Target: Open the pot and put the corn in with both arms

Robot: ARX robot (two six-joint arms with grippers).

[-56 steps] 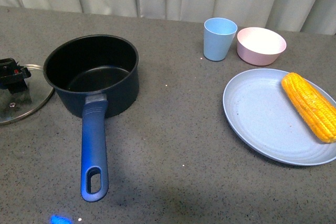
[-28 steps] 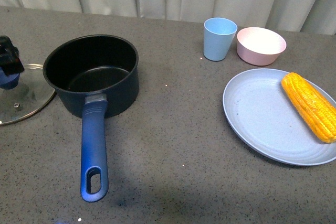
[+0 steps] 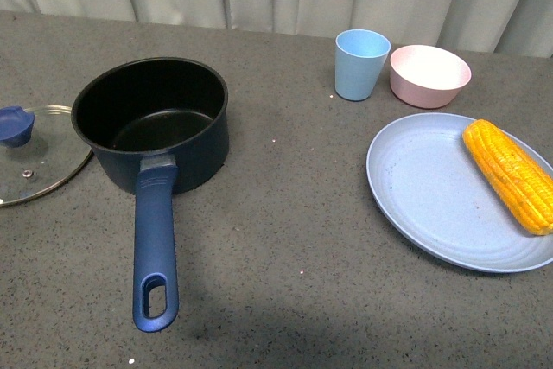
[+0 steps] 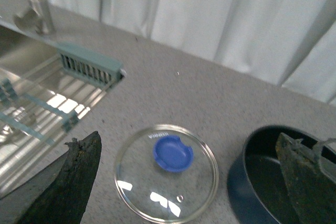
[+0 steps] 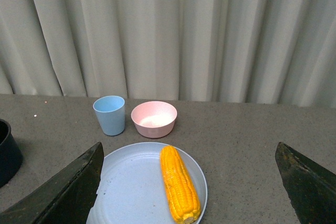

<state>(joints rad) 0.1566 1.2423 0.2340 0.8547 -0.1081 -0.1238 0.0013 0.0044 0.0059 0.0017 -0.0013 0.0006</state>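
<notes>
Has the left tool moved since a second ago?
Yes. The left tool left the lid beside the pot and exited the front view leftward.

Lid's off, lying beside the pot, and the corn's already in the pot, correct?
Not quite. The lid is off and lies beside the pot, but the corn is not inside it: the front view shows it lying on the light blue plate.
</notes>
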